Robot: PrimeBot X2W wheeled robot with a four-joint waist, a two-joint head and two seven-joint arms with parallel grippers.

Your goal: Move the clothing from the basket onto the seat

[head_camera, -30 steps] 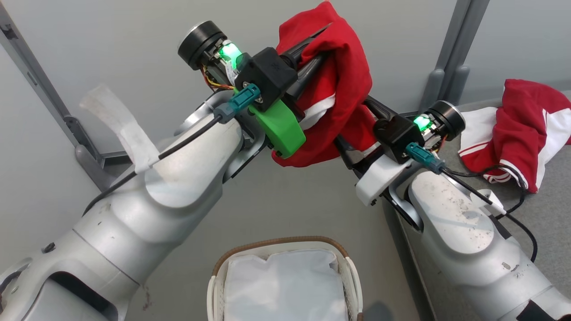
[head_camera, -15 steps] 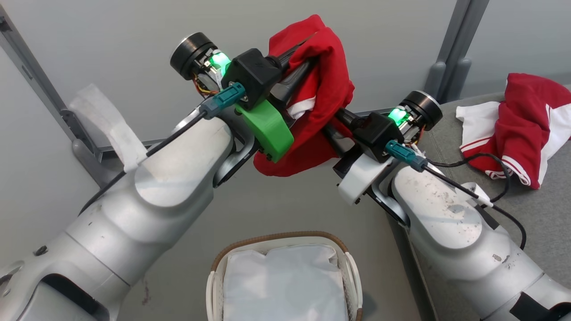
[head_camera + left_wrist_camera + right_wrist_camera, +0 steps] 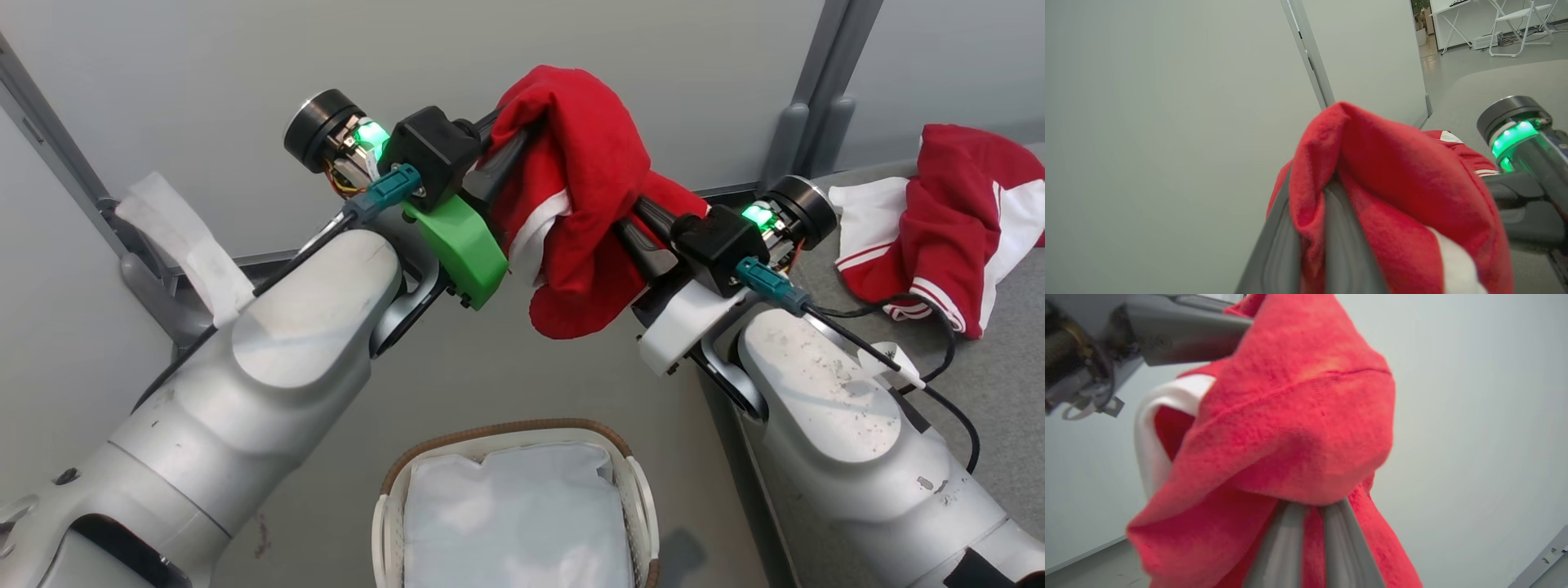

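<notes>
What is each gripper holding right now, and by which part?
Both hold one red garment aloft: the left gripper pinches a fold at its top, the right gripper a bunched fold lower down.

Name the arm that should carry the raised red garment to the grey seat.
Right. Both the right gripper and left gripper clamp the soft red white-trimmed garment, but the grey fabric seat cushion lies beside the right arm; the left would likely have to reach across.

Right of frame, a crumpled red-and-white sportswear garment lies on the grey fabric seat cushion; bottom centre, a brown-rimmed white plastic basket stands on the pale floor.
</notes>
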